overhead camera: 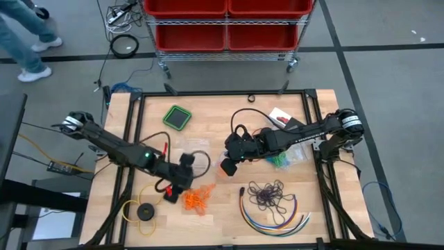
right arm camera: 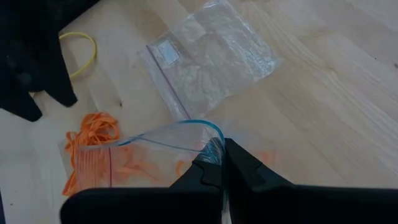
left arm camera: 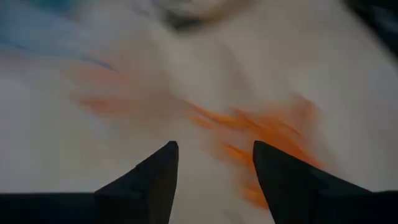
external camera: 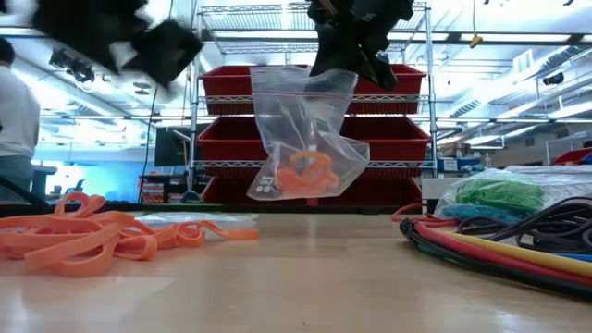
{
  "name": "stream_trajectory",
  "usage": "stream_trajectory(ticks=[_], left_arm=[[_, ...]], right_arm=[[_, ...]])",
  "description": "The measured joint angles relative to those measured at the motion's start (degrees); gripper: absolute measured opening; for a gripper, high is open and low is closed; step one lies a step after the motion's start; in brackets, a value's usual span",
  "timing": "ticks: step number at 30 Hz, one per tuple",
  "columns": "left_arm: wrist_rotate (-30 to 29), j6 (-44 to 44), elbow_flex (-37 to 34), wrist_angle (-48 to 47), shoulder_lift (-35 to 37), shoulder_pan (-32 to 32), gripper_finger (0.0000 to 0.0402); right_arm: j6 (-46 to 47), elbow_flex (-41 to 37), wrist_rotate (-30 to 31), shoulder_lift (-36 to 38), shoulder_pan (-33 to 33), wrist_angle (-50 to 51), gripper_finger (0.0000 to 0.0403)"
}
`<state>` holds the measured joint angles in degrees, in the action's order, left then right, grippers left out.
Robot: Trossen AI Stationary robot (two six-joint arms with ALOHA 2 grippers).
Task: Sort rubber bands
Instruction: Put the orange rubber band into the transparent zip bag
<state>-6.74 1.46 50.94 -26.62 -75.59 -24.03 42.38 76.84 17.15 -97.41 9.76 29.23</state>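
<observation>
A clear zip bag (external camera: 305, 129) holding a few orange rubber bands (external camera: 301, 174) hangs above the table's middle, with my right gripper (right arm camera: 221, 163) shut on its top. A loose pile of orange rubber bands (overhead camera: 198, 199) lies on the table left of the middle. My left gripper (overhead camera: 182, 184) hovers open just above and beside that pile, its fingers (left arm camera: 155, 180) empty. Green rubber bands (overhead camera: 281, 161) lie in another clear bag at the right. Dark purple rubber bands (overhead camera: 267, 194) lie loose near the front. My right gripper pinches the bag's open top edge (right arm camera: 211, 144), by the blue zip strip, between its two shut fingers. The fingers slant down from the table's right side. The bag hangs below them, clear of the table, with its mouth gaping and the orange bands in its bottom (external camera: 301, 174).
An empty clear bag (right arm camera: 211, 56) lies flat on the wood. Curved multicoloured cables (overhead camera: 274, 217) lie at the front right. A yellow ring with a black disc (overhead camera: 142, 210) lies at the front left and a green square (overhead camera: 178, 117) at the back. Red bins stand beyond the table.
</observation>
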Motion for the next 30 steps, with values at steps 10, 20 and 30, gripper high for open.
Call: stream_trajectory(ticks=[10,20,30], left_arm=[[7.73,-7.62,-22.46,22.96,-0.64,-2.79,0.0207],[7.25,-16.54,-34.09,42.17,-0.74,-2.73,0.0166],[7.97,-15.60,-32.60,44.57,-5.47,-2.71,0.0109]], right_arm=[[-0.03,0.00,-0.26,0.00,0.20,-0.26,0.0000],[-0.10,0.00,-0.26,0.00,0.20,-0.28,0.0000],[-0.67,0.00,-0.26,0.00,0.20,-0.87,0.0000]])
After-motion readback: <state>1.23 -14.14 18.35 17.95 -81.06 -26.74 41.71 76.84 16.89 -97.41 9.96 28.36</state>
